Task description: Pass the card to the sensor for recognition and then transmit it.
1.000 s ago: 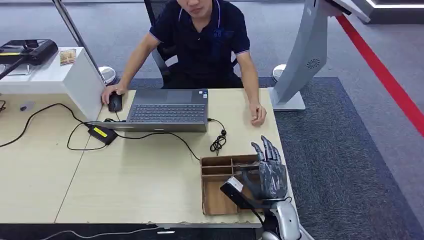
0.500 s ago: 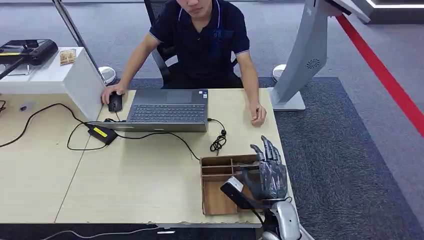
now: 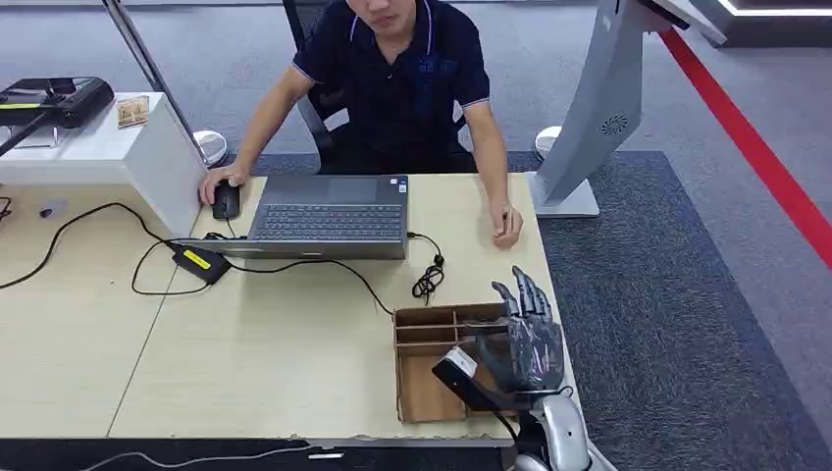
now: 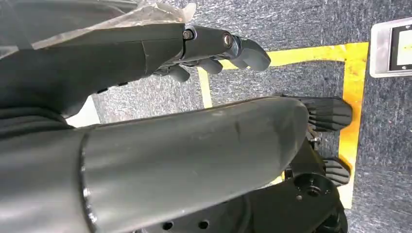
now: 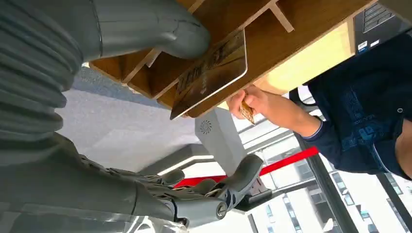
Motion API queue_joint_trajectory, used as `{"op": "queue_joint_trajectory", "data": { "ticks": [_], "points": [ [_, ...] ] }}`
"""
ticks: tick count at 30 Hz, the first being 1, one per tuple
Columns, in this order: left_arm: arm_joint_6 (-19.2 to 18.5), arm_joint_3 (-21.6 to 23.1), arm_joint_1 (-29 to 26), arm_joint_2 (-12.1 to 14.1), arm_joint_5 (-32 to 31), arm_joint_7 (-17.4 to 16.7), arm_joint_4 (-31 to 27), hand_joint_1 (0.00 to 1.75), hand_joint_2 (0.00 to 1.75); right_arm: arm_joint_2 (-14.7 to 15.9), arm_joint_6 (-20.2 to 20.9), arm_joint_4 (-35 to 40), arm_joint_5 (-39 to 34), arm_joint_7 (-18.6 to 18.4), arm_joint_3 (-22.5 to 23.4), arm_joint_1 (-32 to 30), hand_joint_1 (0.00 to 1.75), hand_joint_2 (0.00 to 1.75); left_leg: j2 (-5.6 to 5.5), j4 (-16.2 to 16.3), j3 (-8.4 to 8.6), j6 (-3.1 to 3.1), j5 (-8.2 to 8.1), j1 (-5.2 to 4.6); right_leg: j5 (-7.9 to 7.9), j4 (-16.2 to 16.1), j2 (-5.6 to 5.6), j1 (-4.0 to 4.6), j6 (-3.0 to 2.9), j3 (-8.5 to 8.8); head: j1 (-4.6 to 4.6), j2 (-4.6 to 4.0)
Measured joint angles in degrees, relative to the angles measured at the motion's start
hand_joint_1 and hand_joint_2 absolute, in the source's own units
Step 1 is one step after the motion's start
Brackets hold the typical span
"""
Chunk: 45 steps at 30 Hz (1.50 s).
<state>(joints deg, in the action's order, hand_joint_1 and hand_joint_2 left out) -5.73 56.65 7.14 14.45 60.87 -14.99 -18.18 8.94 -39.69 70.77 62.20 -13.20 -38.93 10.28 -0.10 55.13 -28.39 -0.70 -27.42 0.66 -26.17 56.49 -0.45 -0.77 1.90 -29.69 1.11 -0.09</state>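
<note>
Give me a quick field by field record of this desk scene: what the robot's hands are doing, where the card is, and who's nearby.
Right hand: right hand over the brown wooden divided tray, thumb by the card
Card: gold card in the tray
Left hand: left hand hanging near the floor, holding nothing
Person: seated behind the grey laptop, one hand on a black mouse

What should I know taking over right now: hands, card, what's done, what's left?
Right hand: over the wooden divided tray, thumb close to the card's edge, fingers spread, no grip.
Left hand: hangs above the floor, holding nothing.
Card: leaning tilted in a tray compartment.
Done: right hand placed at the tray.
Left: grasp the card, present it to the sensor, then hand it over.
</note>
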Motion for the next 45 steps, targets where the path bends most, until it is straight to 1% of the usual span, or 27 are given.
{"op": "queue_joint_trajectory", "data": {
  "ticks": [2,5,8,10,20,22,24,25,33,34,36,37,40,42,43,45],
  "points": [
    [0.0,0.0,0.0,0.0,0.0,0.0,0.0,0.0,0.0,0.0,0.0,0.0,0.0,0.0,0.0,0.0,0.66,1.75,0.0,0.0,0.0,0.0,0.0,0.0,0.0,0.0,0.0,0.0,0.0,0.0,0.0,0.0],
    [-0.1,0.0,0.0,0.0,0.0,0.0,0.0,0.0,0.0,0.0,0.0,0.0,0.0,0.0,0.0,0.0,0.72,1.75,0.0,0.0,0.0,0.0,0.0,0.0,0.0,0.0,0.0,0.0,0.0,0.0,0.0,0.0],
    [-0.2,0.0,0.0,0.0,0.0,0.0,0.0,0.0,0.0,0.0,0.0,0.0,0.0,0.0,0.0,0.0,0.7,1.75,0.0,0.0,0.0,0.0,0.0,0.0,0.0,0.0,0.0,0.0,0.0,0.0,0.0,0.0],
    [-0.2,0.0,0.0,0.0,0.0,0.0,0.0,0.0,0.0,0.0,0.0,0.0,0.0,0.0,0.0,0.0,0.65,1.75,0.0,0.0,0.0,0.0,0.0,0.0,0.0,0.0,0.0,0.0,0.0,0.0,0.0,0.0],
    [-0.2,0.0,0.0,0.0,-0.1,0.0,0.0,0.0,0.0,0.0,0.0,0.0,0.0,-0.1,0.0,0.0,0.72,1.75,0.0,0.0,0.0,0.0,0.0,0.0,0.0,0.0,0.0,0.0,0.0,0.0,0.0,0.0],
    [-0.2,0.0,0.0,0.0,-0.1,0.0,0.0,0.0,0.0,0.0,0.0,0.0,0.0,-0.2,0.0,0.0,0.8,1.75,0.0,0.0,0.0,0.0,0.0,0.0,0.0,0.0,0.0,0.0,0.0,0.0,0.0,0.0],
    [-0.2,0.0,0.0,0.0,-0.1,0.0,0.0,0.0,0.0,0.0,0.0,0.0,0.0,-0.2,0.0,0.0,0.79,1.75,0.0,0.0,0.0,0.0,0.0,0.0,0.0,0.0,0.0,0.0,0.0,0.0,0.0,0.0],
    [-0.2,0.0,0.0,0.0,-0.1,0.0,0.0,0.0,0.0,0.0,0.0,0.0,0.0,-0.2,0.0,0.0,0.84,1.75,0.0,0.0,0.0,0.0,0.0,0.0,0.0,0.0,0.0,0.0,0.0,0.0,0.0,0.0],
    [-0.2,0.0,0.0,0.0,-0.1,0.0,0.0,0.0,0.0,0.0,0.0,0.0,0.0,-0.2,0.0,0.0,0.82,1.75,0.0,0.0,0.0,0.0,0.0,0.0,0.0,0.0,0.0,0.0,0.0,0.0,0.0,0.0],
    [-0.2,0.0,0.0,0.0,-0.1,0.0,0.0,0.0,0.0,0.0,0.0,0.0,0.0,-0.2,0.0,0.0,0.86,1.75,0.0,0.0,0.0,0.0,0.0,0.0,0.0,0.0,0.0,0.0,0.0,0.0,0.0,0.0],
    [-0.2,0.0,0.0,0.0,-0.1,0.0,0.0,0.0,0.0,0.0,0.0,0.0,0.0,-0.2,0.0,0.0,0.8,1.75,0.0,0.0,0.0,0.0,0.0,0.0,0.0,0.0,0.0,0.0,0.0,0.0,0.0,0.0],
    [-0.2,0.0,0.0,0.0,-0.1,0.0,0.0,0.0,0.0,0.0,0.0,0.0,0.0,-0.2,0.0,0.0,0.86,1.75,0.0,0.0,0.0,0.0,0.0,0.0,0.0,0.0,0.0,0.0,0.0,0.0,0.0,0.0],
    [-0.2,0.0,0.0,0.0,-0.1,0.0,0.0,0.0,0.0,0.0,0.0,0.0,0.0,-0.2,0.0,0.0,0.79,1.75,0.0,0.0,0.0,0.0,0.0,0.0,0.0,0.0,0.0,0.0,0.0,0.0,0.0,0.0],
    [-0.2,0.0,0.0,0.0,-0.1,0.0,0.0,0.0,0.0,0.0,0.0,0.0,0.0,-0.2,0.0,0.0,0.8,1.75,0.0,0.0,0.0,0.0,0.0,0.0,0.0,0.0,0.0,0.0,0.0,0.0,0.0,0.0],
    [-0.2,0.0,0.0,0.0,-0.1,0.0,0.0,0.0,0.0,0.0,0.0,0.0,0.0,-0.2,0.0,0.0,0.86,1.75,0.0,0.0,0.0,0.0,0.0,0.0,0.0,0.0,0.0,0.0,0.0,0.0,0.0,0.0],
    [-0.2,0.0,0.0,0.0,-0.1,0.0,0.0,0.0,0.0,0.0,0.0,0.0,0.0,-0.2,0.0,0.0,0.84,1.75,0.0,0.0,0.0,0.0,0.0,0.0,0.0,0.0,0.0,0.0,0.0,0.0,0.0,0.0]
  ]
}}
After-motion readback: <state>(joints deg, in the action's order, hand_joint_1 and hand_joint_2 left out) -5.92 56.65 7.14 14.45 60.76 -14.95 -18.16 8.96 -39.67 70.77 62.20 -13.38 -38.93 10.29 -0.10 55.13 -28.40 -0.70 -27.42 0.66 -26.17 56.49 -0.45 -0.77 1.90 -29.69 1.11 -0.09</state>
